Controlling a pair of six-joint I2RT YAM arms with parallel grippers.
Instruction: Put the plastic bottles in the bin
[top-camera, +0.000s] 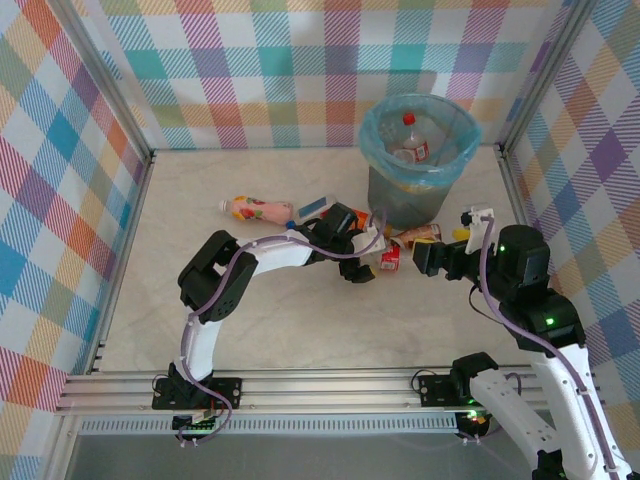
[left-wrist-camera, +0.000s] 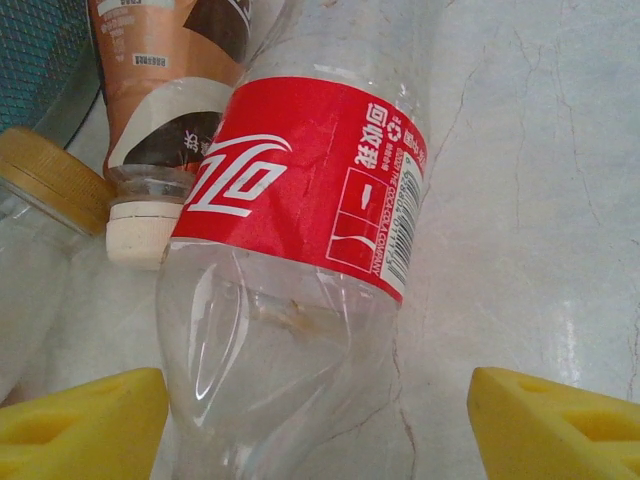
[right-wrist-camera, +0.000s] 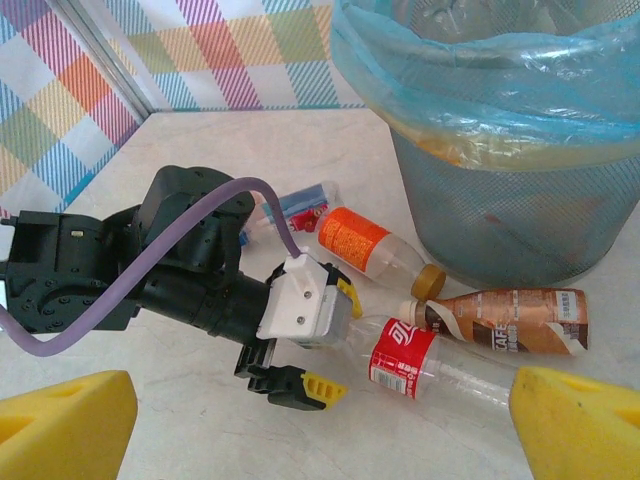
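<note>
Left gripper (left-wrist-camera: 318, 425) straddles a red-labelled bottle (left-wrist-camera: 310, 180) mid-frame, jaws spread, unclamped. Right gripper (right-wrist-camera: 320, 425) hangs released; bin (right-wrist-camera: 520, 200) upper right.

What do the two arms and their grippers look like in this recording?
Both the left arm and right arm have white links, black joint housings and a lilac cable alongside. Small green lights glow on the right arm. The left gripper has a white bracket; it and the right gripper carry yellow fingertips.
</note>
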